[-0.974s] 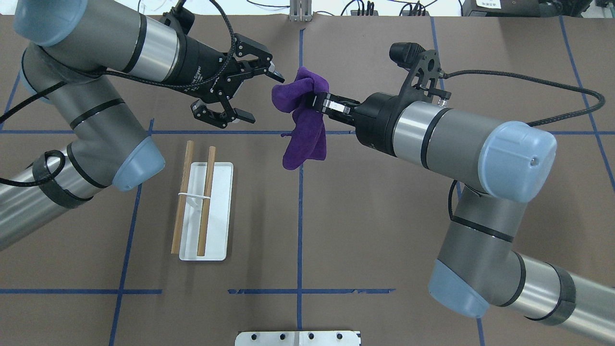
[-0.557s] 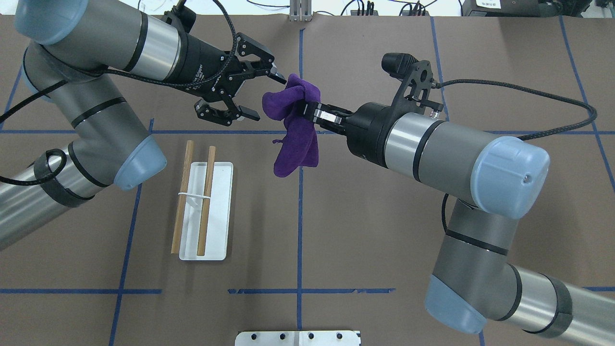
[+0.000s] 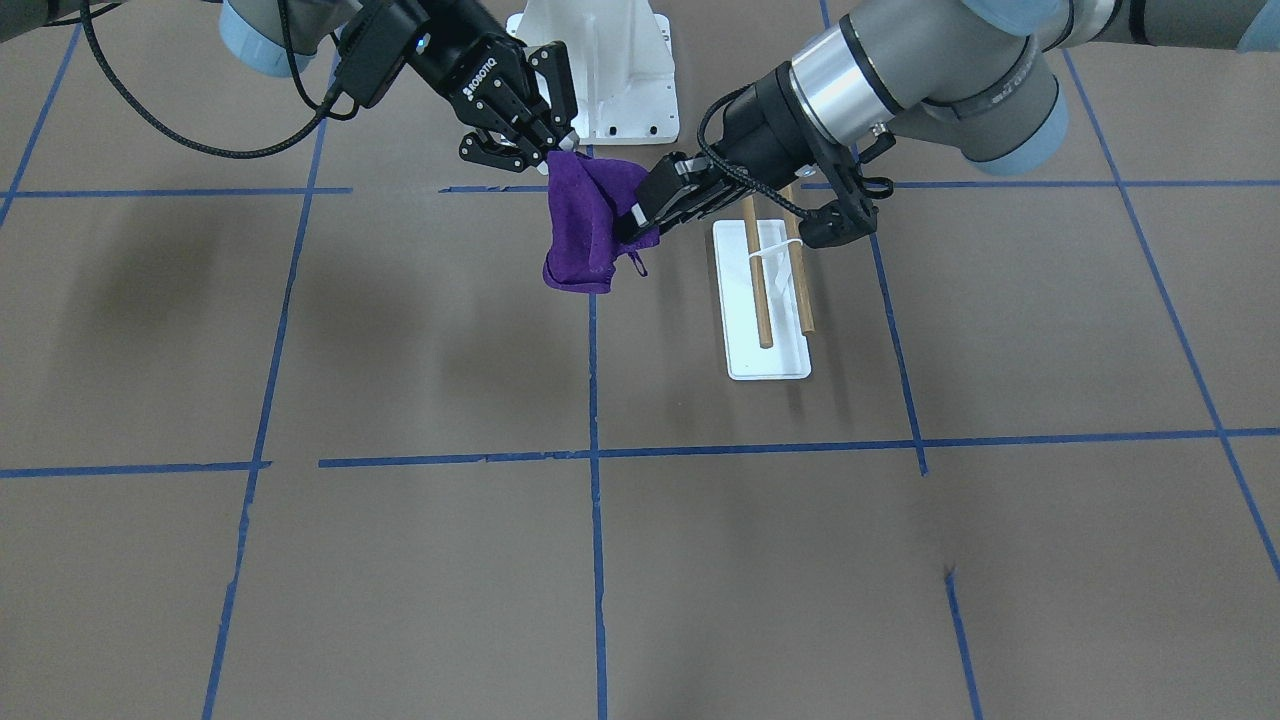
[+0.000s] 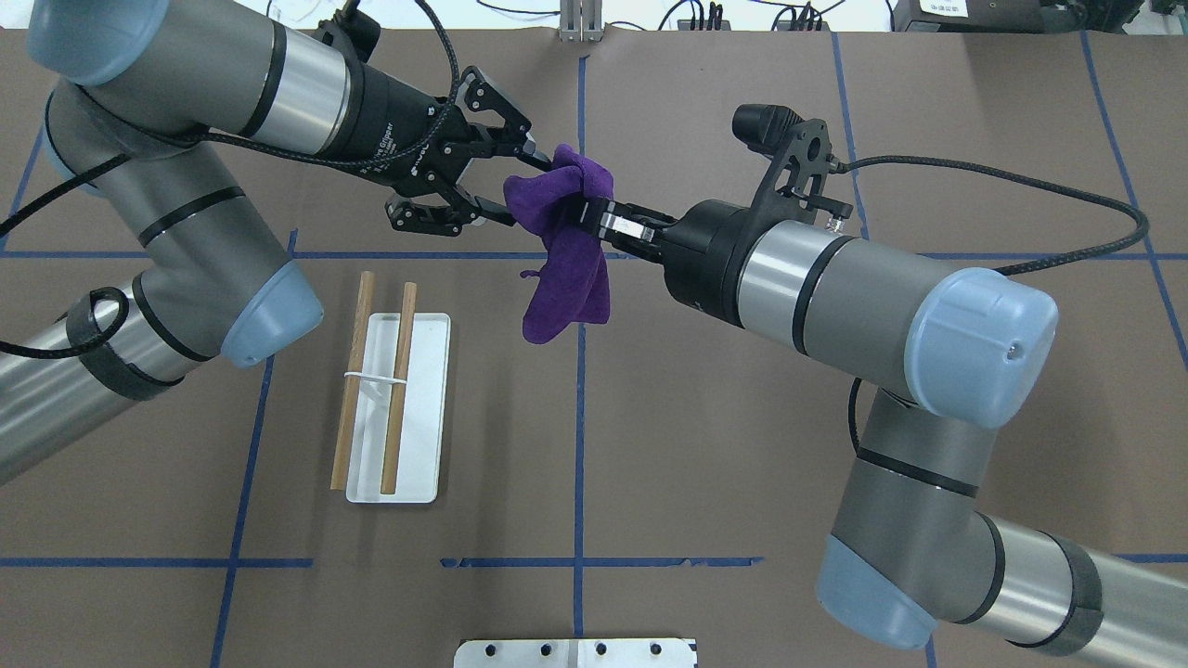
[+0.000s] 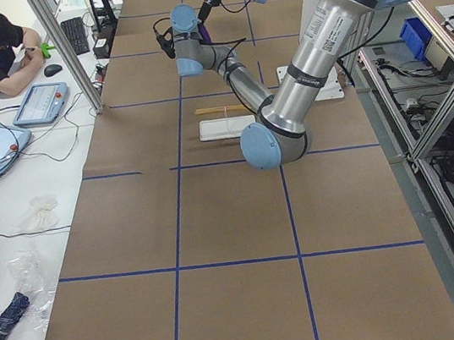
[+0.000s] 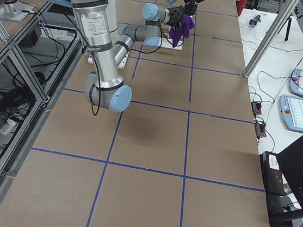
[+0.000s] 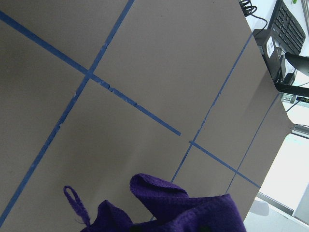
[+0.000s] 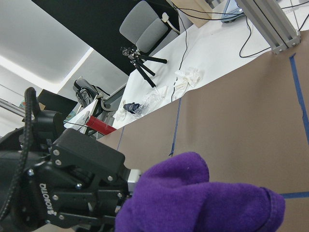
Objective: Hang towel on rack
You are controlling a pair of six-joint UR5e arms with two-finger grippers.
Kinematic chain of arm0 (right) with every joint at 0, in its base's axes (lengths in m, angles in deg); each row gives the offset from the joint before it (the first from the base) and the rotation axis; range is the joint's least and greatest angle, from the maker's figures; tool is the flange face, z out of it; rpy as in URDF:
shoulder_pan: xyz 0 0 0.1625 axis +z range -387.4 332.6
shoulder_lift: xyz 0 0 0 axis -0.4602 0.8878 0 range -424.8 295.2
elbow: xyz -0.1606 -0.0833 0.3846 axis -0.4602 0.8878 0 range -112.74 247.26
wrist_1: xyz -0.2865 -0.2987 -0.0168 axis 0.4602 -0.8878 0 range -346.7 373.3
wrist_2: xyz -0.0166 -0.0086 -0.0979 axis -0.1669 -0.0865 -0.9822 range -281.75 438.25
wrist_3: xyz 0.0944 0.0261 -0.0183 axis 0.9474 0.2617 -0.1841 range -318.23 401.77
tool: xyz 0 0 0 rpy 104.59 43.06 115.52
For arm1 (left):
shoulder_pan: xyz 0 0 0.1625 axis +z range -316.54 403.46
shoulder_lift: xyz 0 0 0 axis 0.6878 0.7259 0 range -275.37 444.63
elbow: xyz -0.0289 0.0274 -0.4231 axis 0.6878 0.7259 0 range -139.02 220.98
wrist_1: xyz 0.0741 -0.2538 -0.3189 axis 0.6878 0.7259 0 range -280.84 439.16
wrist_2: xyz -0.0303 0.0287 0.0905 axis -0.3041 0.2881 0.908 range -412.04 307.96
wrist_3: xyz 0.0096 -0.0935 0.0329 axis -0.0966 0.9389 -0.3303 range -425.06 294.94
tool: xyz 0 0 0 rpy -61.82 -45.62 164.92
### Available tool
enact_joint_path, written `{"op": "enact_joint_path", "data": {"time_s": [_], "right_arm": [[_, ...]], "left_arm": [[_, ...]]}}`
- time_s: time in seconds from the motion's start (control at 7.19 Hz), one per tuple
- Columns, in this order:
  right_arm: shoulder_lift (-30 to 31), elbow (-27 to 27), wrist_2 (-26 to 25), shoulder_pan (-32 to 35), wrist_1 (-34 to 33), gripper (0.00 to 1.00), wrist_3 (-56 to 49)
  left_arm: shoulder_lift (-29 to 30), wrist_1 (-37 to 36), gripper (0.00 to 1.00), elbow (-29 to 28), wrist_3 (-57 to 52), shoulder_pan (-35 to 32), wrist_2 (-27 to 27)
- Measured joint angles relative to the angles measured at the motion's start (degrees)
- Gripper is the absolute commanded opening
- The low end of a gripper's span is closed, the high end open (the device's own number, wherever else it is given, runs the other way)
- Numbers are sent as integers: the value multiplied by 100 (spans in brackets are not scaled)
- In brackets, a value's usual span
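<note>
The deep-purple towel hung bunched in the air above the table, its folds drooping and a small loop tag sticking out. The rack stood apart: a flat white base and two parallel wooden dowels, joined by what looked like a thin white crosspiece.

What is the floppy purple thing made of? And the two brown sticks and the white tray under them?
The towel looks like soft fuzzy cloth, maybe microfiber: it droops in folds and its surface is matte and nubby. The rack's sticks look like bare wood, light brown and dull. Its base is smooth, glossy white, likely plastic or painted metal; I cannot tell which.
</note>
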State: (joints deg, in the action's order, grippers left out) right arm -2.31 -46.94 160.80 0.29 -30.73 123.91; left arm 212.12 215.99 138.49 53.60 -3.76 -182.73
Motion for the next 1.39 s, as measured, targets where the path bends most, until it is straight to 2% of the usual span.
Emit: {"op": "enact_joint_path", "data": {"time_s": [0.14,0.28,0.56,0.83,1.11,1.39], "right_arm": [[0,-3,4,0,0,12,-8],[0,-15,15,0,12,99,-3],[15,-52,38,-30,69,100,29],[249,-326,208,-14,26,100,31],[1141,-886,452,15,5,100,4],[1985,-1138,562,143,2,100,-62]], "left_arm": [[-3,6,0,22,-9,0,-10],[-4,9,0,35,-12,-3,-20],[-4,10,0,67,-9,-6,-26],[-3,2,0,80,6,-6,-25],[3,-22,0,116,25,-6,-9],[-41,-49,0,273,3,-6,198]]}}
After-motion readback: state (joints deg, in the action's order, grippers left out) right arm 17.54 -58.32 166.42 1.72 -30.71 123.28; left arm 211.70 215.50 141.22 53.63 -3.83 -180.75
